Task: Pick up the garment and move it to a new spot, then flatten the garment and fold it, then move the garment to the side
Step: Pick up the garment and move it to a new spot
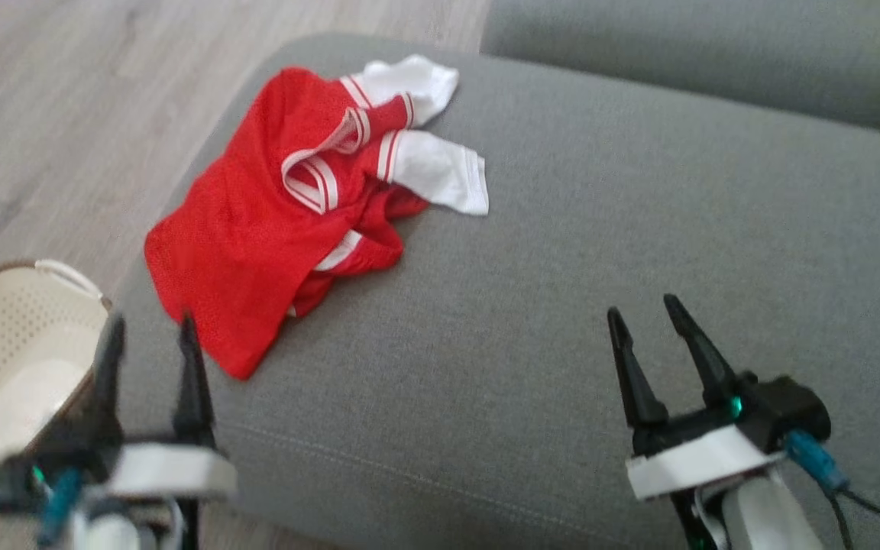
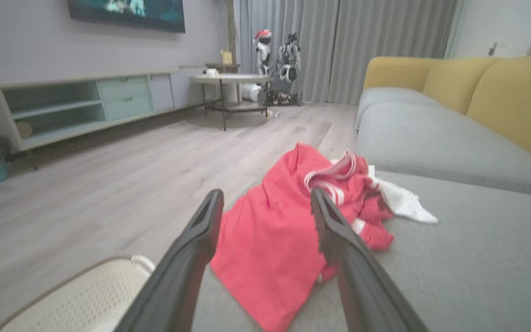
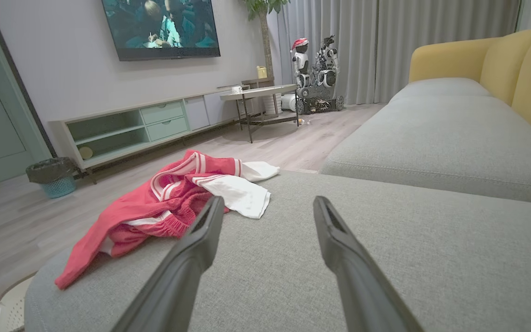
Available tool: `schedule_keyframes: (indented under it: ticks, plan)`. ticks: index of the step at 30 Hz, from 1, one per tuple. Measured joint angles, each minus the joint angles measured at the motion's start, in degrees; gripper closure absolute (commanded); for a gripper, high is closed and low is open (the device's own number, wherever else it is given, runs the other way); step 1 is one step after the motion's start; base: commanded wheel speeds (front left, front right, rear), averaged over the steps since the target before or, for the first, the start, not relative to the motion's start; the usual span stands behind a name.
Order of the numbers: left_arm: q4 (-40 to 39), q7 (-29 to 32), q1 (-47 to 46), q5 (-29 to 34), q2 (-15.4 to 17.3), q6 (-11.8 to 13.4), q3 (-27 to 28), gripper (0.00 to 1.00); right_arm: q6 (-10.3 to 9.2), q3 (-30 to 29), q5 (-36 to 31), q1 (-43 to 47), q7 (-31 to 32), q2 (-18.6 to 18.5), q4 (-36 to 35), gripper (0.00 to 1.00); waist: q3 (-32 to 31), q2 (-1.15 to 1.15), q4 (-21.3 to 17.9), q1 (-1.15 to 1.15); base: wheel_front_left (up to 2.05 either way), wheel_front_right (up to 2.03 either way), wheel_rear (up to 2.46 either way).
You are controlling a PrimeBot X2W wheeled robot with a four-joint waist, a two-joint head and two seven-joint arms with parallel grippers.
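Observation:
The garment (image 1: 272,214) is a red jersey with white sleeves and striped trim, lying crumpled on the left part of a grey sofa seat (image 1: 562,267). It also appears in the left wrist view as the garment (image 2: 274,230) and in the right wrist view as the garment (image 3: 164,203). My left gripper (image 1: 151,328) hovers open just short of the jersey's near red corner, nothing between its fingers. My right gripper (image 1: 642,305) stands open over bare cushion to the right, well apart from the cloth.
A cream perforated laundry basket (image 1: 4,359) stands on the wooden floor (image 1: 66,114) beside the sofa's left edge. A second grey cushion (image 1: 700,46) lies behind. Further off are a TV cabinet (image 3: 145,124), a small table (image 3: 261,94) and a bin (image 3: 53,175).

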Motion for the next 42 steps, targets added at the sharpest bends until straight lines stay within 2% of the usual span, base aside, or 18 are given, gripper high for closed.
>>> schedule_keyframes:
  ticks: [4,7,10,13,17,23,24,30,32,38,42]
  plan:
    - [-2.36,-0.14,-9.33,-0.14,0.48,-3.52,3.03,0.0,0.0,-0.54,-2.67,-4.1,0.0,-0.04,-0.09,0.0,4.08,0.0,-0.54,0.0,0.0,0.0,0.0]
    - [-0.98,-0.41,-17.33,-0.19,1.35,-6.75,4.26,0.0,0.0,-1.43,-4.88,-7.0,0.0,-0.07,-0.19,0.0,7.56,0.0,-0.99,0.0,0.0,0.0,0.0]
    - [6.67,-0.41,-23.72,-0.15,3.8,-9.21,3.48,0.0,0.0,-2.53,-7.26,-8.7,-0.01,-0.14,-0.33,0.0,11.06,0.0,-1.45,0.01,0.0,0.0,0.0]
    - [14.93,-0.41,-29.96,-0.85,6.05,-10.27,1.58,0.0,0.0,-3.45,-8.5,-9.78,-0.01,-0.49,-0.52,0.0,14.38,0.0,-1.86,0.01,0.0,0.0,0.0]
    - [26.99,1.27,-41.19,-4.28,7.97,-10.95,-3.68,0.0,0.0,-4.02,-9.61,-10.74,-0.01,-2.48,-1.41,0.0,18.32,0.0,-2.07,0.01,0.0,0.0,0.0]
    - [37.51,7.75,-54.31,-17.04,10.54,-11.18,-15.64,0.0,0.0,-5.48,-9.65,-11.25,-0.01,-4.41,-2.43,0.0,22.55,0.0,-1.32,0.02,0.0,0.0,0.0]
    - [37.51,7.75,-54.31,-17.04,10.54,-11.18,-15.64,0.0,0.0,-5.48,-9.65,-11.25,-0.01,-4.41,-2.43,0.0,22.55,0.0,-1.32,0.02,0.0,0.0,0.0]
    - [44.8,13.97,-59.96,-28.31,14.36,-11.18,-25.99,0.0,0.01,-5.54,-9.07,-14.72,-0.01,-5.61,-4.54,0.0,25.45,0.0,-1.33,0.01,0.0,0.0,0.0]
    - [45.73,14.67,-60.37,-29.51,14.45,-11.18,-27.39,0.0,0.01,-5.47,-8.95,-15.0,-0.01,-5.69,-4.63,0.0,25.71,0.0,-1.43,0.01,0.0,0.0,0.0]
    - [48.77,19.29,-61.62,-38.11,14.55,-11.18,-33.87,0.0,0.0,-4.66,-7.68,-15.26,-0.02,-5.88,-5.17,0.0,26.95,0.0,-2.37,0.01,0.0,0.0,0.0]
    - [50.2,19.73,-62.5,-41.97,15.77,-11.18,-36.5,0.0,0.01,-4.38,-7.66,-15.82,-0.02,-5.88,-5.41,0.0,27.46,0.0,-3.17,0.0,0.0,0.0,0.0]
